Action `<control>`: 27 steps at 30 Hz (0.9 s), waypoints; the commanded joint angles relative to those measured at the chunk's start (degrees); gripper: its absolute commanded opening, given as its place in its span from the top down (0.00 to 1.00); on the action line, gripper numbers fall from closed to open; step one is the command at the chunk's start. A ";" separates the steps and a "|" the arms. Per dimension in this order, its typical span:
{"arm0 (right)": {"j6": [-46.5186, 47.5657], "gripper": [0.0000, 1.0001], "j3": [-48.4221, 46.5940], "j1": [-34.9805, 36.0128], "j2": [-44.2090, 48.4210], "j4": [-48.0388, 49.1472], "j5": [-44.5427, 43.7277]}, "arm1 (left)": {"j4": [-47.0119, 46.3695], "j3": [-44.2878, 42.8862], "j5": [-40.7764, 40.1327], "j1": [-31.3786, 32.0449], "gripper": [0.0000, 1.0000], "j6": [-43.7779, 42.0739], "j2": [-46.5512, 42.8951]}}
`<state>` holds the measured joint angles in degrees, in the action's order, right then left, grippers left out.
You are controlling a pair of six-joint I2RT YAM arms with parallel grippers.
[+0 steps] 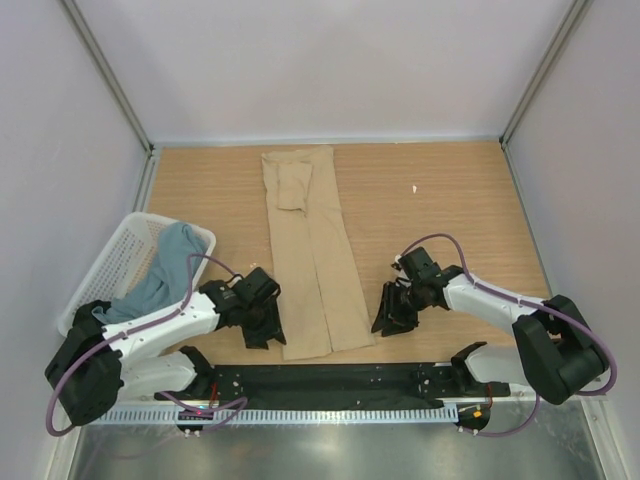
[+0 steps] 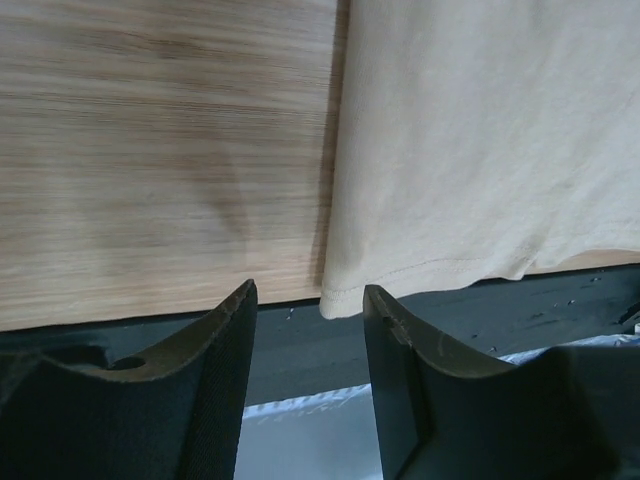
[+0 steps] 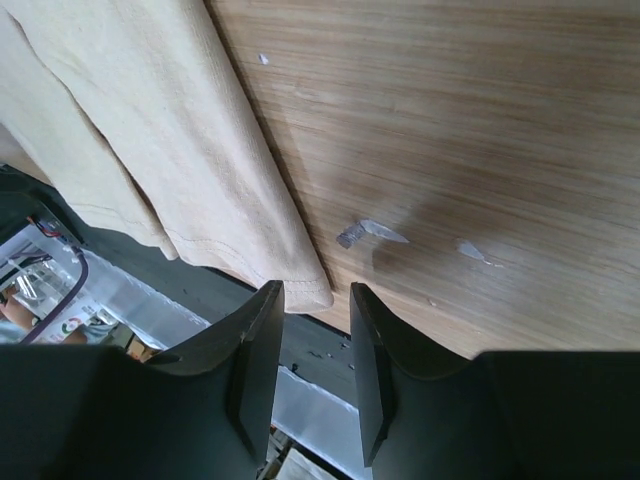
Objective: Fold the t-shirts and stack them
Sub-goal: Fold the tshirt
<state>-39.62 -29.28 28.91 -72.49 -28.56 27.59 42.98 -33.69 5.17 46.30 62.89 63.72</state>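
A tan t-shirt (image 1: 310, 260) lies folded into a long narrow strip down the middle of the wooden table, its hem at the near edge. My left gripper (image 1: 265, 330) sits at the hem's left corner. In the left wrist view the jaws (image 2: 305, 290) stand apart with the shirt (image 2: 480, 150) corner just past the right fingertip. My right gripper (image 1: 388, 318) is at the hem's right corner. Its jaws (image 3: 315, 290) stand narrowly apart, and the shirt (image 3: 150, 130) corner lies at the tips, not pinched. A grey-blue t-shirt (image 1: 165, 265) is bundled in the basket.
A white mesh basket (image 1: 112, 258) stands tilted at the table's left side. A black rail (image 1: 320, 378) runs along the near edge under the shirt's hem. Small white scraps (image 3: 372, 232) lie on the wood right of the shirt. Walls close in three sides.
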 commanded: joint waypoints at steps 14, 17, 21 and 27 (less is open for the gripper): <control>1.38 0.57 3.97 1.06 -0.46 6.50 1.33 | -14.86 9.61 2.04 3.97 0.52 15.24 2.02; 1.91 0.57 3.88 1.06 -0.11 6.49 -0.52 | -13.89 10.40 1.43 4.23 0.52 16.56 1.23; 2.35 0.57 3.70 1.06 -2.30 7.90 -0.09 | -13.36 11.28 0.46 4.23 0.52 17.61 0.26; 2.35 0.57 4.75 1.15 -5.20 10.71 1.58 | -13.01 12.69 -0.16 4.23 0.54 18.58 -0.27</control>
<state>-39.22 -26.04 29.56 -75.55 -20.51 33.65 27.51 -23.83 9.26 50.17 81.03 62.54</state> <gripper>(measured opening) 0.425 0.468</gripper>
